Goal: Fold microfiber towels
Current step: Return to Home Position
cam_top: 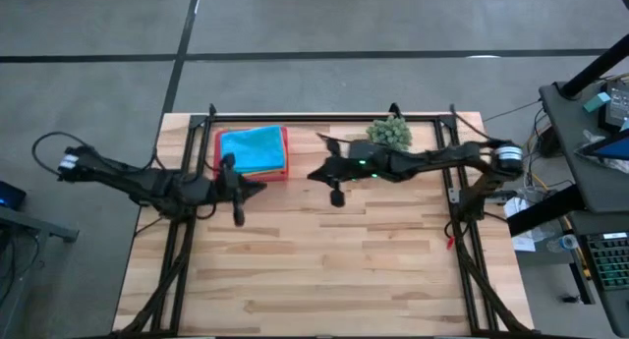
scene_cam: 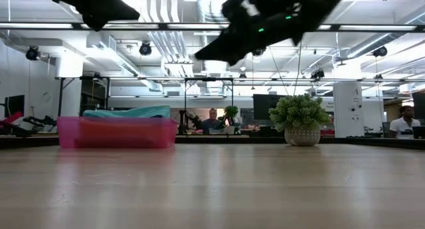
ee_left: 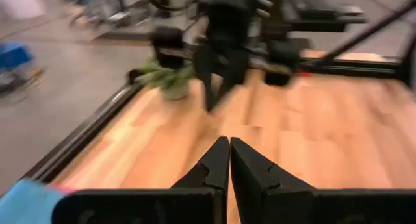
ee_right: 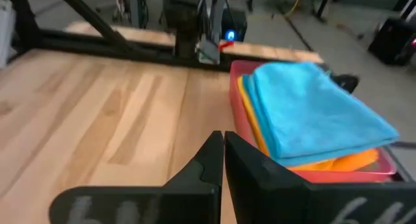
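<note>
A folded turquoise towel point(cam_top: 252, 147) point(ee_right: 312, 110) lies on top of a stack in the pink tray point(cam_top: 287, 170) point(scene_cam: 116, 132) at the table's far left. Orange point(ee_right: 338, 162) and yellow point(ee_right: 249, 107) towel edges show under it. My left gripper point(cam_top: 262, 187) point(ee_left: 229, 145) is shut and hovers just near of the tray, pointing toward the table's right. My right gripper point(cam_top: 313, 175) point(ee_right: 223, 138) is shut too. It hovers to the right of the tray and points left at it. Both are clear of the table and hold nothing.
A small spiky green plant in a pale pot point(cam_top: 390, 133) point(scene_cam: 301, 120) stands at the far edge, right of the middle. Black frame rails point(cam_top: 324, 117) run along the far edge and down both sides. Bare wood point(cam_top: 324, 270) fills the near half. People sit in the room beyond.
</note>
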Robot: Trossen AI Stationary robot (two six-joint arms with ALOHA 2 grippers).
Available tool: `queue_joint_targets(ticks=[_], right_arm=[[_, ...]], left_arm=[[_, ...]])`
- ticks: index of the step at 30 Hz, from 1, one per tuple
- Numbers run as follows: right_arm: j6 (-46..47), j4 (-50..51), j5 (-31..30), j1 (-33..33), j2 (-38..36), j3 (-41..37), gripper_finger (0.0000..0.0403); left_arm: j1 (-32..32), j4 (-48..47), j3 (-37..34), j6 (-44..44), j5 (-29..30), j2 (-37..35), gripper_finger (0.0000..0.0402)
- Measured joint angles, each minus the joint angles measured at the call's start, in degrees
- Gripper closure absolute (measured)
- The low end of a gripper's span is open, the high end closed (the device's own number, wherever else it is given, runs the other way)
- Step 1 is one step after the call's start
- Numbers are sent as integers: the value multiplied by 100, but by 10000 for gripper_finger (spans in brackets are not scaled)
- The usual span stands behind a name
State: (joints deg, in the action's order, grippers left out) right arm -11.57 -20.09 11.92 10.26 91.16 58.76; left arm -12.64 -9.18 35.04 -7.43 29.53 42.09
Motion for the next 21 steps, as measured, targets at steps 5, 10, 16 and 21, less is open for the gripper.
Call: queue_joint_targets(ticks=[5,10,16,21], right_arm=[[-43,-346,-5,-2,-810,-993,394],[-111,-804,-7,15,-1441,-1841,394],[-106,-1298,-6,87,-2003,-2675,394],[-2,-1563,-11,327,-2342,-3209,394]], left_arm=[[-456,580,-314,184,47,111,401],[-451,620,-465,204,56,319,401],[-446,597,-776,223,-225,206,401],[-433,804,-1037,247,-619,-280,401]])
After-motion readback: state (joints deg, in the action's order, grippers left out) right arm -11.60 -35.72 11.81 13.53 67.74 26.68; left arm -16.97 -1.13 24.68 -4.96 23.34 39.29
